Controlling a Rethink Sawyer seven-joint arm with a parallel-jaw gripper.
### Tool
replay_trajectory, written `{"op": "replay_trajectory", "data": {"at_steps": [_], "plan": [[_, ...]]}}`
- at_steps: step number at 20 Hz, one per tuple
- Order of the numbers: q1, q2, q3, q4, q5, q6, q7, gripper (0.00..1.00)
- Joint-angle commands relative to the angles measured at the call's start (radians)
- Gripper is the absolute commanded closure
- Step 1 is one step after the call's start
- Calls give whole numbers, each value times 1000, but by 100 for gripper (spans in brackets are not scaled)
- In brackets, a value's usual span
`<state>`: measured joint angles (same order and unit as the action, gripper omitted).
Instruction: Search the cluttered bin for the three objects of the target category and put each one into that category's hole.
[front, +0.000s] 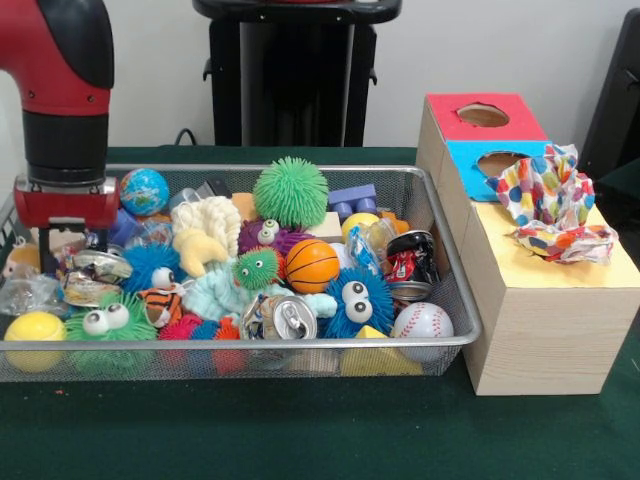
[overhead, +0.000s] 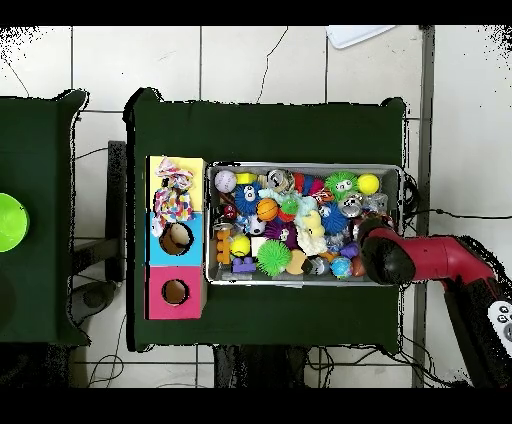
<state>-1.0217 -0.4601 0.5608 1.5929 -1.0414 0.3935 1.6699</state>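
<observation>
Front view has my claw (front: 62, 236) down at the bin's (front: 445, 228) end farthest from the box, grip unclear, searching; dotted cloths (front: 548, 203) cover the yellow hole, needing pushing in.

— What sort of place is this?
— A robot lab: a red arm (front: 60, 90) on a pedestal (front: 295, 75) behind a green-clothed table (front: 250, 430)
— Anything else?
— Tiled floor (overhead: 260, 60) around the table, cables (overhead: 95, 300) trailing off it, plain white wall (front: 500, 50) behind the pedestal
</observation>
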Motion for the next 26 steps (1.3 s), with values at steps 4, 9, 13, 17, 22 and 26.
{"op": "replay_trajectory", "data": {"at_steps": [4,9,13,17,22,26], "plan": [[18,110,-16,-83,-81,-4,-167,100],[27,36,-16,-36,-51,19,-146,100],[37,-63,-2,36,3,72,-149,100],[44,-160,12,99,65,131,-155,100],[56,-321,36,194,203,256,-174,100],[82,-387,33,235,275,302,-141,100]]}}
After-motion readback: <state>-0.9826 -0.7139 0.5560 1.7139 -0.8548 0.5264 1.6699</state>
